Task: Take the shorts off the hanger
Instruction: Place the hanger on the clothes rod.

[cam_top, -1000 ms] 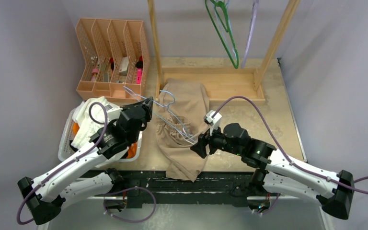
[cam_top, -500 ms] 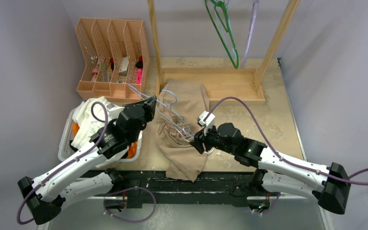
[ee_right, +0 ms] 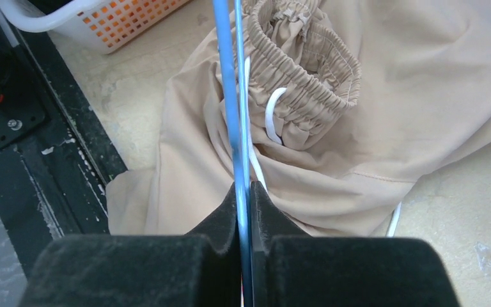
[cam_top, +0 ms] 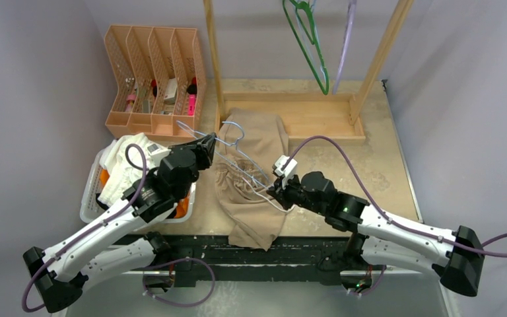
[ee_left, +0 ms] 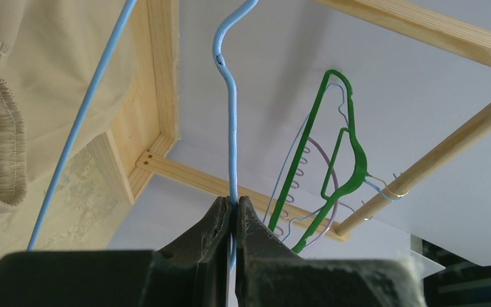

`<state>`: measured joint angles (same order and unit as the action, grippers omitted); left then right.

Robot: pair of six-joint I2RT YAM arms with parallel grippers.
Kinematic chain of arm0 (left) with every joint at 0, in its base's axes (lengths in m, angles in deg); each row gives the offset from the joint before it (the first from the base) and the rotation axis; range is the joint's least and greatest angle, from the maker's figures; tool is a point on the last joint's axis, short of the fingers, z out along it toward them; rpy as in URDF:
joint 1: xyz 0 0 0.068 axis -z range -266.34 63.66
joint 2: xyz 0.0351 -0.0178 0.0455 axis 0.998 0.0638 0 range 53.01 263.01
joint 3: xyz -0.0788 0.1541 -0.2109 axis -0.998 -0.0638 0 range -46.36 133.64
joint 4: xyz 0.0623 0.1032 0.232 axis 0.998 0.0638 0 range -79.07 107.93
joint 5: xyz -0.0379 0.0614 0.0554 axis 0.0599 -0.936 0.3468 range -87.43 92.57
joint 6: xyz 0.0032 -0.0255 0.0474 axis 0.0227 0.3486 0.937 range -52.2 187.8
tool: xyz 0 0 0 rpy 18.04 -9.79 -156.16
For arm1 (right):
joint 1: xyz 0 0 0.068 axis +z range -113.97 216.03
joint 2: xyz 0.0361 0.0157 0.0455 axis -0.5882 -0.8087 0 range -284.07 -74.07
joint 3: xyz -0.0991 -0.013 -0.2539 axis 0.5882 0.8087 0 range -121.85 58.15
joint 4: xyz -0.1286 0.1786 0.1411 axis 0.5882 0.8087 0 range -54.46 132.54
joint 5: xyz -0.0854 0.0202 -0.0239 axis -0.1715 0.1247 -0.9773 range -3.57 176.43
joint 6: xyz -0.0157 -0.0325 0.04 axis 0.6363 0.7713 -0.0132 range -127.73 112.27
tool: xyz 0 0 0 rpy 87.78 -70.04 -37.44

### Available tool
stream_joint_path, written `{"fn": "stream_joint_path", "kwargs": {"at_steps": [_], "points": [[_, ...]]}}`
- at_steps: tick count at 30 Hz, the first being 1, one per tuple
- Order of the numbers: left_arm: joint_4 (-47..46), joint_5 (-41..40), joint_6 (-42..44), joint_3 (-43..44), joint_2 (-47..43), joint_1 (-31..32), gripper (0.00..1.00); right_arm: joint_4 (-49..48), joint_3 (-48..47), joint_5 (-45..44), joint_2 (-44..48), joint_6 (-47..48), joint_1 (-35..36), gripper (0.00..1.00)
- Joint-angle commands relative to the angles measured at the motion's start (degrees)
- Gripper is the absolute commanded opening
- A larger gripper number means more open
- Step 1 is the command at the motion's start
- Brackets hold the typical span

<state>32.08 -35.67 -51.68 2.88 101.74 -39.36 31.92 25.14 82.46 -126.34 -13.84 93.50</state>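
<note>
The beige shorts [cam_top: 257,142] lie crumpled on the table, their elastic waistband [ee_right: 307,70] and white drawstring [ee_right: 272,115] bunched under a light blue wire hanger [cam_top: 237,158]. My left gripper [cam_top: 206,141] is shut on the hanger's wire [ee_left: 233,128] near the hook. My right gripper [cam_top: 276,191] is shut on the other end of the hanger [ee_right: 230,96], just above the shorts [ee_right: 390,96]. White cloth [cam_top: 124,162] and orange cloth [cam_top: 182,206] lie in the basket on the left.
A white basket [cam_top: 89,198] stands at the near left, under my left arm. An orange file organiser [cam_top: 152,72] is at the back left. A wooden rack [cam_top: 304,99] at the back carries a green hanger [cam_top: 310,46] and a purple hanger [cam_top: 346,39].
My right gripper has moved left onto the hanger and shut on its wire. The left gripper keeps its hold near the hook and has barely moved.
</note>
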Motion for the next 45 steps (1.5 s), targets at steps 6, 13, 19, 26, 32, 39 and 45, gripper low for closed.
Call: {"fn": "stream_joint_path", "kwargs": {"at_steps": [6, 13, 19, 26, 32, 39, 45], "points": [[-4.49, -4.66, -9.56, -0.03, -1.45, -0.25, 0.55, 1.11, -2.9, -5.61, 6.1, -10.28, 0.08, 0.0], [0.46, -8.5, 6.04, 3.65, -2.22, -0.23, 0.71, 14.53, -12.41, -9.57, 0.32, -19.97, 0.06, 0.0], [3.94, -8.82, 23.6, 6.5, -2.21, -0.23, 0.72, 19.03, -17.63, -7.17, -1.03, -24.21, 0.07, 0.0], [3.54, 2.18, 45.46, 8.6, 5.6, -0.22, 0.78, 23.33, -22.99, -4.12, -2.24, -26.57, 0.08, 0.0], [-0.18, 9.21, 55.86, 8.66, 9.62, -0.23, 0.8, 24.93, -25.93, -2.77, -2.53, -27.98, 0.07, 0.0], [0.8, 12.02, 61.8, 11.18, 14.49, -0.3, 0.79, 24.47, -26.75, 1.12, -1.87, -28.75, 0.02, 0.0], [2.24, 11.41, 59.45, 12.86, 17.29, -0.22, 0.48, 23.71, -27.24, 1.79, -0.54, -28.15, 0.04, 0.0]]}}
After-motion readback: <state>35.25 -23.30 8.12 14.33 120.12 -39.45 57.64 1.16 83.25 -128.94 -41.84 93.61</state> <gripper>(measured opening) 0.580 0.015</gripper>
